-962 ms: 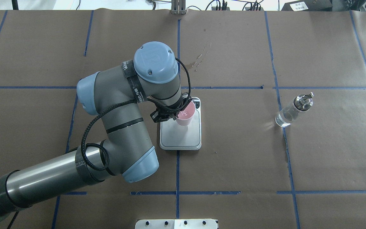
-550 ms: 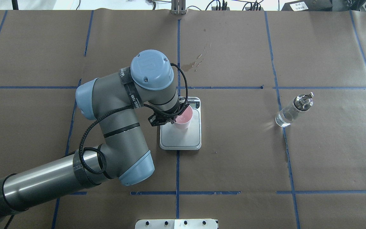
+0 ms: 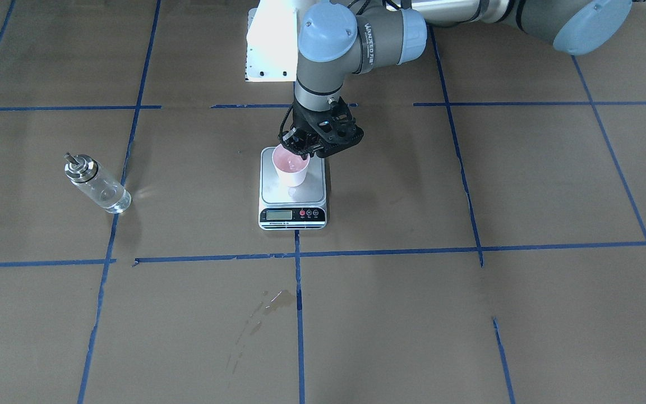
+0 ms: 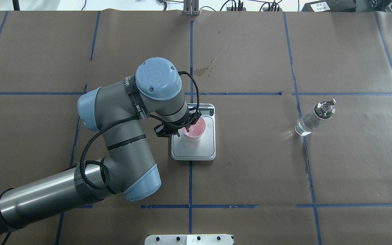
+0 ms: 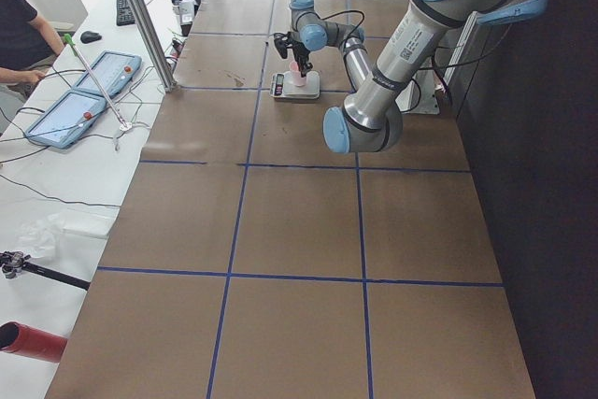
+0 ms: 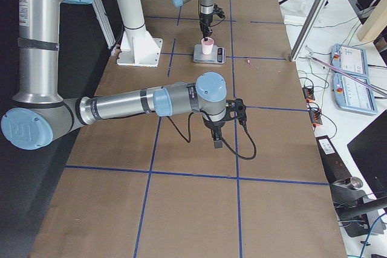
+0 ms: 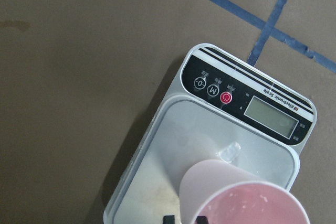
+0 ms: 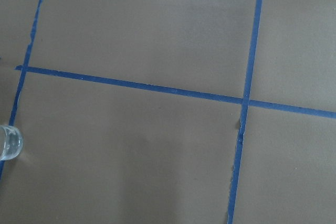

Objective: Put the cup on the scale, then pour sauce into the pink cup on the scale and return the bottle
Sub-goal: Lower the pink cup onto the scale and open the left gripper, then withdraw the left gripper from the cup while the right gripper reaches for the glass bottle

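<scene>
A: Where is the cup point(image 4: 193, 129), and which way does it face?
B: It is on the scale point(image 4: 201, 149), on the metal platform. It stands upright, mouth up, long axis vertical. The left gripper point(image 4: 186, 128) is slightly open around its rim wall, letting go.
A: And the scale itself?
B: Its long axis runs away from the robot, with the black display strip at the far end.
A: The bottle point(image 4: 313, 117)?
B: Also upright, spout on top, well apart on the robot's right.
A: The right gripper point(image 6: 216, 143)?
B: It hangs above the table. It shows only from the side, so I cannot tell how its claw stands.
A: The surroundings?
B: Brown paper point(image 4: 250, 170) crossed by blue tape point(image 4: 190, 183), with a stain point(image 4: 201, 71) beyond the scale. A person point(image 5: 19, 30) sits at a desk point(image 5: 56, 184) with tablets point(image 5: 70, 119).
</scene>
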`<state>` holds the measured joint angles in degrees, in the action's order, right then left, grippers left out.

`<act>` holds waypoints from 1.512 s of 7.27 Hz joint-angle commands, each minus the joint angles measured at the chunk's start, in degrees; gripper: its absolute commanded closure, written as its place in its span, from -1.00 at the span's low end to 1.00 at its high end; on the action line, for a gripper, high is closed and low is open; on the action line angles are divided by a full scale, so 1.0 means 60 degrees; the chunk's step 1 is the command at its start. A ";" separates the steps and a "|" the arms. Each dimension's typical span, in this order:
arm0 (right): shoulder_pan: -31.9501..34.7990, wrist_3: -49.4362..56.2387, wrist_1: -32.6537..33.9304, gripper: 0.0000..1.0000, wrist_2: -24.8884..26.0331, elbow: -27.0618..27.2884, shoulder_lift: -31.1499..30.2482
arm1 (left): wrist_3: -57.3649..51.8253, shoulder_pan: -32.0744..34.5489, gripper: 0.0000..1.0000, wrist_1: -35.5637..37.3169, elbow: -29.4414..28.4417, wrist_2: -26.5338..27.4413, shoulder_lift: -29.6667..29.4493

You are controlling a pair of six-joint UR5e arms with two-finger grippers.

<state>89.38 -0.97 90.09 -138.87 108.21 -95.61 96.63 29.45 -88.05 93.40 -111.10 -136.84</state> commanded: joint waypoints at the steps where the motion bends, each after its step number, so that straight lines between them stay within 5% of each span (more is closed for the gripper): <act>1: 0.0000 -0.0014 0.0000 -1.00 -0.0029 0.0042 0.0012 | -0.0167 0.0014 -1.00 0.0099 0.0441 0.0001 0.0057; 3: -0.0218 -0.1049 0.0000 -1.00 -0.0059 0.0667 -0.0032 | -0.0502 0.0043 -1.00 0.0609 0.1245 -0.0013 0.0058; 7: -0.3886 -0.7495 -0.0087 -1.00 0.1591 0.4560 -0.0984 | -0.1409 0.1078 -1.00 0.1314 0.2010 -0.0683 0.0115; 11: -0.9232 -1.2284 -0.2239 -0.99 0.7076 0.5227 -0.1116 | -0.3545 0.2573 -1.00 0.1960 0.3357 -0.1314 0.1241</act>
<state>43.90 -67.89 79.98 -107.50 139.30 -102.01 79.94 41.59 -76.77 111.01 -117.40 -132.09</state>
